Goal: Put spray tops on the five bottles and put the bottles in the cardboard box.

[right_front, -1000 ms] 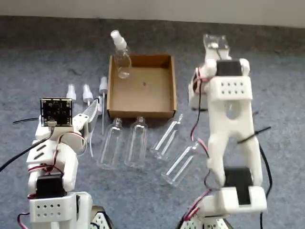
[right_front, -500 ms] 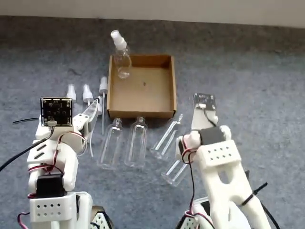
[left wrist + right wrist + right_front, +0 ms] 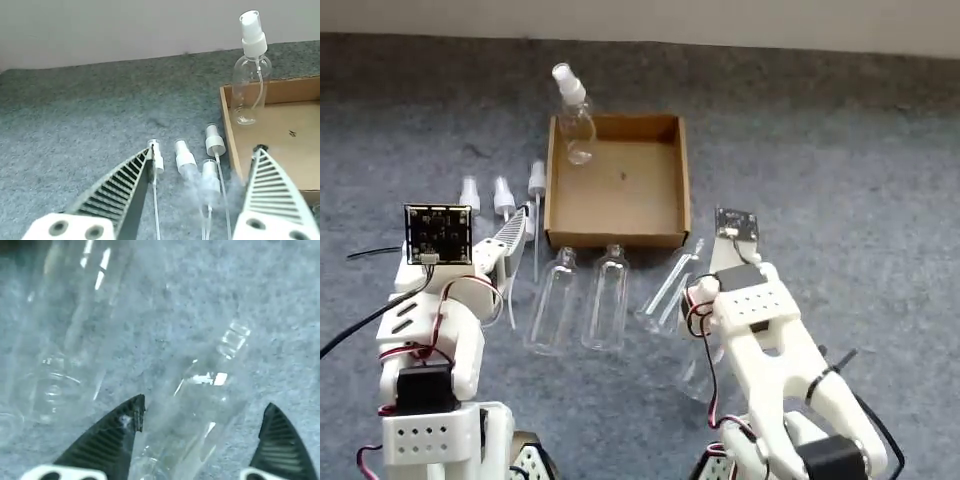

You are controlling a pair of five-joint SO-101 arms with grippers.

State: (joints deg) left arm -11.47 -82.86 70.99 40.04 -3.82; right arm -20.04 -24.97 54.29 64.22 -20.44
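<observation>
Grey carpeted surface: the right arm has swung back from beside the cardboard box and dropped low in front of it. Inside the box, one capped bottle stands in the far left corner. The right end effector is spread, with an uncapped bottle lying between its fingers, seemingly untouched. The left end effector, also spread, hovers over loose spray tops beside the box.

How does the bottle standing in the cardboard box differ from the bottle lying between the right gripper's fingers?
The boxed bottle stands upright in a corner of the cardboard box; the loose bottle lies on its side on the carpet. The boxed bottle carries a white spray top; the loose bottle's neck is bare. The open right gripper straddles only the loose bottle. Both are clear.
</observation>
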